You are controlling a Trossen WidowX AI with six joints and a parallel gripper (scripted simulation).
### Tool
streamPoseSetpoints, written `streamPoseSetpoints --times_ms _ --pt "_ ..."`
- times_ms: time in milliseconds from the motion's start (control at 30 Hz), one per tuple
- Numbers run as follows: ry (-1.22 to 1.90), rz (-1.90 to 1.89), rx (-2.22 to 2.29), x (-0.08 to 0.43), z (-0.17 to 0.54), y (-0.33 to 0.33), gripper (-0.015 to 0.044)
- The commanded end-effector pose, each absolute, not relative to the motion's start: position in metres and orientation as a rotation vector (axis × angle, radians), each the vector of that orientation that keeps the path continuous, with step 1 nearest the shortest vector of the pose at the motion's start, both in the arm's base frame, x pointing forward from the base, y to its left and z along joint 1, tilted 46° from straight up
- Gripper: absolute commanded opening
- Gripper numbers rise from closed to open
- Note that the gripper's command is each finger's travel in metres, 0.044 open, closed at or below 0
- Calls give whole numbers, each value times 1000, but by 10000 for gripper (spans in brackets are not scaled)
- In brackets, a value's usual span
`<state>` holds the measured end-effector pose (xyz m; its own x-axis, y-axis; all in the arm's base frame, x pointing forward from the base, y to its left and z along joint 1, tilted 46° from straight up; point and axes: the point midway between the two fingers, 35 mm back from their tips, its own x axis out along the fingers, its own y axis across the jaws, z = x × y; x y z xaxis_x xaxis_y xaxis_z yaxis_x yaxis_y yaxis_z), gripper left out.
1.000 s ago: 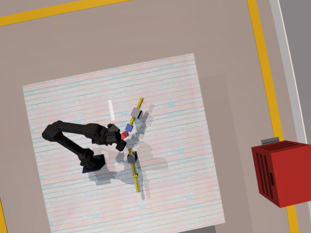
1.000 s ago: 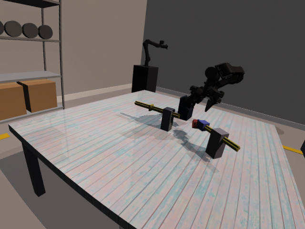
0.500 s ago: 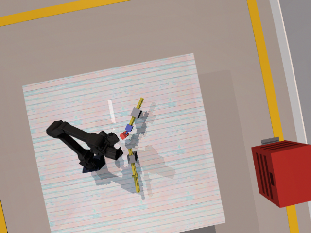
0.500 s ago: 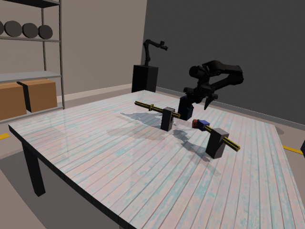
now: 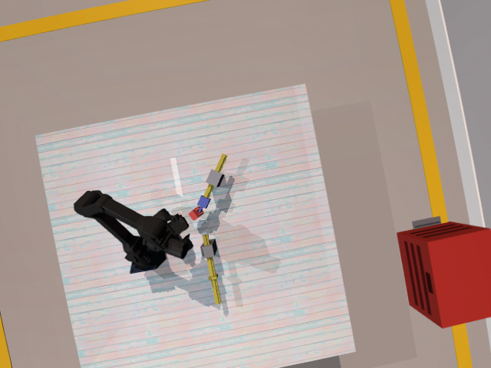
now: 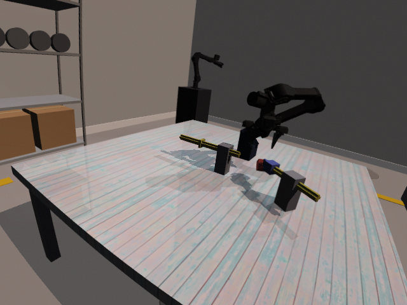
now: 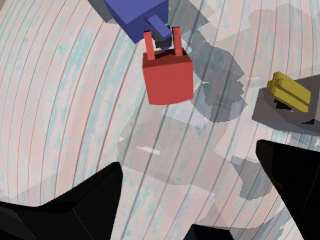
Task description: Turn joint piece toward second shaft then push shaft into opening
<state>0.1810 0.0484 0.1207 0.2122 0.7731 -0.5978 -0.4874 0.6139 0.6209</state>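
The red joint piece (image 5: 196,214) (image 6: 260,164) (image 7: 169,82) is hinged to a blue end piece (image 5: 203,202) (image 6: 271,166) (image 7: 137,15) on the first yellow shaft (image 5: 222,160) (image 6: 308,192). This shaft passes through a grey block (image 5: 214,178) (image 6: 285,193). In the top view the red piece tilts down-left, off the second shaft's line. The second yellow shaft (image 5: 215,290) (image 6: 190,140) (image 7: 292,92) runs through its block (image 5: 208,250) (image 6: 222,162) (image 7: 267,114). A gap separates its end from the red piece. My gripper (image 7: 191,159) is open and empty, above and beside the joint.
The wooden table (image 5: 277,198) (image 6: 197,229) carries both blocks and my arm's base. The second shaft has a collar (image 5: 212,277) (image 6: 201,142) beyond its block. A red cabinet (image 5: 456,277) stands off the table. Shelves and another arm on a pedestal (image 6: 192,105) are in the background.
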Motion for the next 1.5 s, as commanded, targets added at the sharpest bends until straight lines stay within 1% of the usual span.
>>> streamPoseSetpoints --times_ms 0,600,1033,1467 --pt "1034 898 337 179 111 58 440" --pt "1020 910 348 176 78 97 440" --pt "1017 911 347 234 101 120 440" --pt "1016 911 347 241 94 133 440"
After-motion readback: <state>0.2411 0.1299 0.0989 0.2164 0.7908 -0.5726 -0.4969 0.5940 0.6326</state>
